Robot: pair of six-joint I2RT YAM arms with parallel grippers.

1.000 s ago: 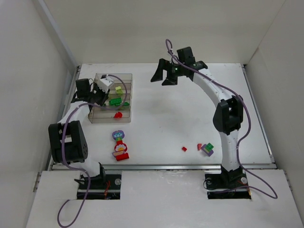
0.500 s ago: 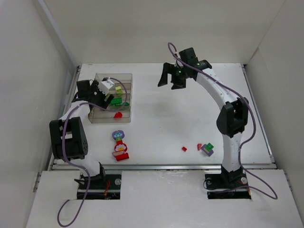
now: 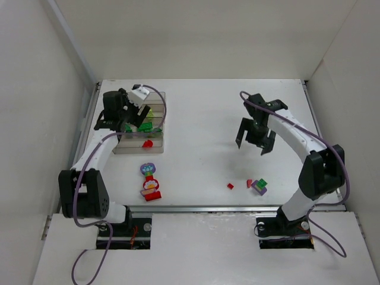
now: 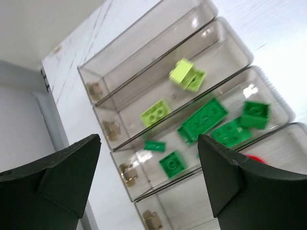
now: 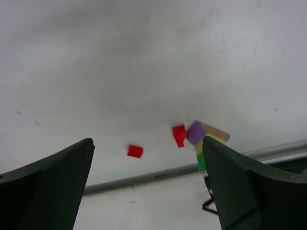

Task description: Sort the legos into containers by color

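Bench point(image 3: 202, 119) holds the tray point(image 3: 123, 147) at left, my left jaws wide and empty above it. My right jaws, also wide, hover near the loose bricks point(image 3: 259, 186); I'd descend straight over the green-and-purple brick stack, straddling it squarely.

Your left gripper point(image 3: 132, 119), upper left of the frame, shows jaws parted; your right gripper point(image 3: 252, 144), right of centre, hangs fully spread.
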